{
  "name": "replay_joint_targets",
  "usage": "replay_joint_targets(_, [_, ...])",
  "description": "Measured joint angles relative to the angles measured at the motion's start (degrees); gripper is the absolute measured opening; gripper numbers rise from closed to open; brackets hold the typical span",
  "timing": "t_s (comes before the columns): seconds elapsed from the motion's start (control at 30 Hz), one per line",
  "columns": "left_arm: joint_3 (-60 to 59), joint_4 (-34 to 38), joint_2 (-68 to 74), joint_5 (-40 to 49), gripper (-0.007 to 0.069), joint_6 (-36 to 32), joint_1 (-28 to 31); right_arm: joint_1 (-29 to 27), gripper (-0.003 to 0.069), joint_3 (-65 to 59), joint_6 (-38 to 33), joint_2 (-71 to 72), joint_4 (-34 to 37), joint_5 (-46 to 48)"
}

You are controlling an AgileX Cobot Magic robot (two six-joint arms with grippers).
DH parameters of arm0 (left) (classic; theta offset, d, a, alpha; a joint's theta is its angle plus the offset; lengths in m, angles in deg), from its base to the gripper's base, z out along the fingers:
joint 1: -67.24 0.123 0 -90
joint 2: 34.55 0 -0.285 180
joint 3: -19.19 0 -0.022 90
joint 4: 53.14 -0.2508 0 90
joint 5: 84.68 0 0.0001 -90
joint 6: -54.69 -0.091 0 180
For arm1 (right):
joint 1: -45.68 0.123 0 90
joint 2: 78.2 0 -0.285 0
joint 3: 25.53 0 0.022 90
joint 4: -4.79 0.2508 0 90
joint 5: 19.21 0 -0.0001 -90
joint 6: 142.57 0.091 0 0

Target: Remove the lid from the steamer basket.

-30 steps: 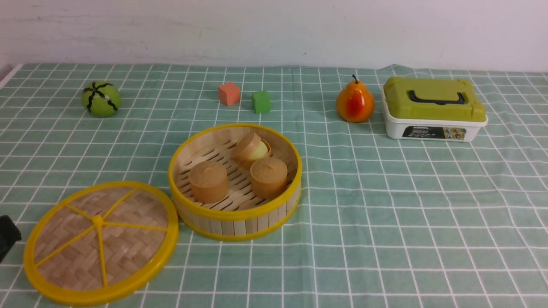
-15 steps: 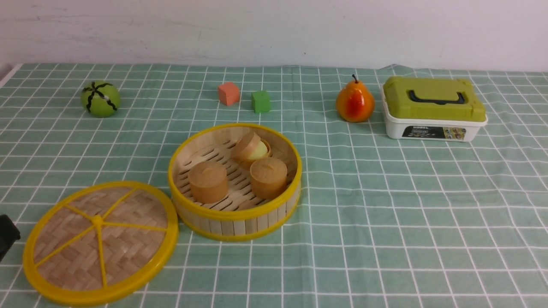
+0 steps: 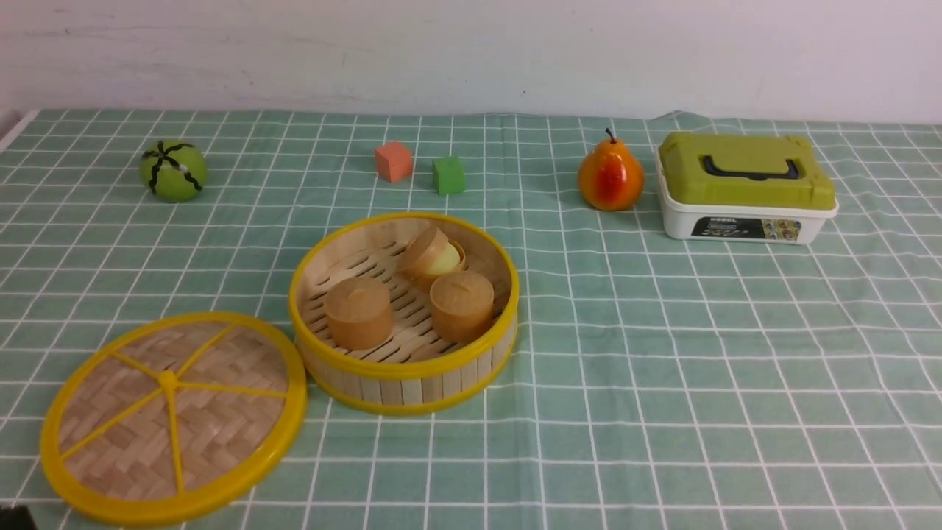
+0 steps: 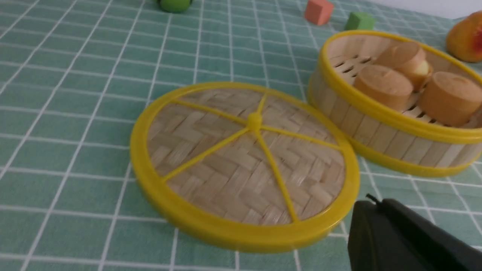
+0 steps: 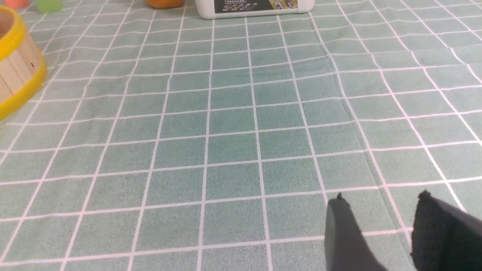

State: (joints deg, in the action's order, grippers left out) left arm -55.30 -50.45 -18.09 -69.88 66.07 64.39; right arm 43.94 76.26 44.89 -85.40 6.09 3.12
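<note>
The lid [image 3: 173, 416] lies flat on the tablecloth at the front left, its rim touching or almost touching the steamer basket [image 3: 401, 383]. The basket stands open with three round tan pieces inside. In the left wrist view the lid [image 4: 233, 165] lies just beyond my left gripper [image 4: 371, 201], whose jaws are pressed together and empty; the basket wall [image 4: 376, 128] is beside it. In the front view only a dark sliver of the left gripper [image 3: 15, 517] shows at the bottom left corner. My right gripper [image 5: 382, 199] is open and empty over bare cloth, away from the basket [image 5: 15, 71].
At the back stand a green striped ball [image 3: 174, 171], a red cube [image 3: 394, 161], a green cube [image 3: 448, 175], a pear [image 3: 610, 177] and a white box with an olive-green lid [image 3: 745, 188].
The left gripper's dark tip at the front view's left edge has drawn back and down to the bottom corner. The lid and basket have not moved.
</note>
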Motion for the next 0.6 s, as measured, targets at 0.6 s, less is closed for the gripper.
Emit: replay_joint_targets(0.6, [-4.4,-5.8,-9.3,7.0,-0.0009,11.4,0.0,0.0,0.0241,0.0,0.0,0.0,0.0,0.0])
